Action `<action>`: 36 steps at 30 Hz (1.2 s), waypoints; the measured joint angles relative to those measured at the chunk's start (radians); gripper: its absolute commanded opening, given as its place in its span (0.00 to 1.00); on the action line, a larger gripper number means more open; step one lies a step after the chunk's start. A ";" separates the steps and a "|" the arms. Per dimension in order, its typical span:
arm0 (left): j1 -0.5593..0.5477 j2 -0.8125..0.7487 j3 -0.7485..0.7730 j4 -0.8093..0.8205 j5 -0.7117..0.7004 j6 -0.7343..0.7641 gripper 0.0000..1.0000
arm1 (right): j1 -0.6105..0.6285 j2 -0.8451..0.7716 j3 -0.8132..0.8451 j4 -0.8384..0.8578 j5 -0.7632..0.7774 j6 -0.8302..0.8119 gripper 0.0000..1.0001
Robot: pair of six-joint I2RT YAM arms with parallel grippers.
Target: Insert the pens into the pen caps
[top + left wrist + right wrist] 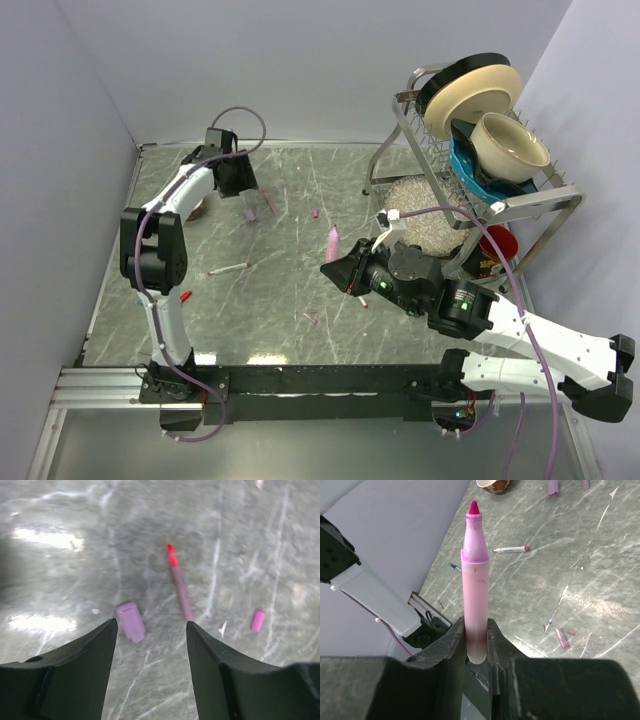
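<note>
Pens [228, 268] lay about the grey marbled table [290, 290]. Nearest, around mid-table, a thin pink cap [311, 319] rested flat, apart from everything else.

Just beyond it and to the right, the right gripper [476, 630] was clamped on the rear end of a fat pink pen [474, 575]. Its two black fingers [451, 652] pressed the barrel from either side. The pen stuck straight out past the fingertips, uncapped, with its magenta tip bare and clear of the table. To the left of that, a white pen [511, 549] with a pink end lay flat on the surface.

Farther back on the left, the left gripper [151, 625] hung over the table with its fingers [85, 665] well apart and nothing between them. Below the gap a lavender cap [131, 622] lay on its side, close by one fingertip. A mauve pen [179, 582] lay just beyond, its bare red tip pointing away from the gripper. A small pink cap [257, 620] sat to its right, apart from it.

At the far right a wire dish rack [545, 200] held a cream plate [485, 90] and a cream bowl [510, 145], and a red cup [497, 243] stood beneath it.
</note>
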 measured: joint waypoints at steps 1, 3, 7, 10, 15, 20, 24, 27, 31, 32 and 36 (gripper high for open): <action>-0.002 0.007 0.017 -0.020 -0.022 -0.006 0.62 | 0.000 0.001 0.000 -0.001 0.000 0.000 0.00; -0.004 0.027 0.049 -0.051 -0.062 -0.014 0.61 | 0.000 0.001 0.000 -0.003 0.000 0.001 0.00; -0.019 0.095 0.105 -0.108 -0.140 -0.023 0.59 | 0.000 -0.001 0.000 -0.005 0.004 0.003 0.00; -0.040 0.145 0.132 -0.148 -0.179 -0.033 0.56 | 0.000 -0.007 0.000 -0.007 0.011 0.003 0.00; -0.071 0.196 0.142 -0.186 -0.212 -0.043 0.53 | 0.000 -0.026 0.000 -0.013 0.023 -0.001 0.00; -0.085 0.219 0.147 -0.211 -0.244 -0.048 0.49 | 0.000 -0.032 0.000 -0.016 0.030 -0.002 0.00; -0.090 0.228 0.148 -0.227 -0.275 -0.060 0.49 | 0.000 -0.033 0.000 -0.017 0.031 -0.005 0.00; -0.092 0.229 0.148 -0.229 -0.286 -0.060 0.47 | 0.000 -0.039 0.000 -0.021 0.034 -0.005 0.00; -0.094 0.241 0.153 -0.228 -0.286 -0.058 0.44 | 0.000 -0.055 0.000 -0.023 0.038 -0.005 0.00; -0.095 0.241 0.154 -0.227 -0.286 -0.059 0.43 | 0.000 -0.059 0.000 -0.023 0.039 -0.005 0.00; -0.095 0.242 0.153 -0.226 -0.286 -0.059 0.38 | 0.000 -0.068 0.000 -0.024 0.042 -0.003 0.00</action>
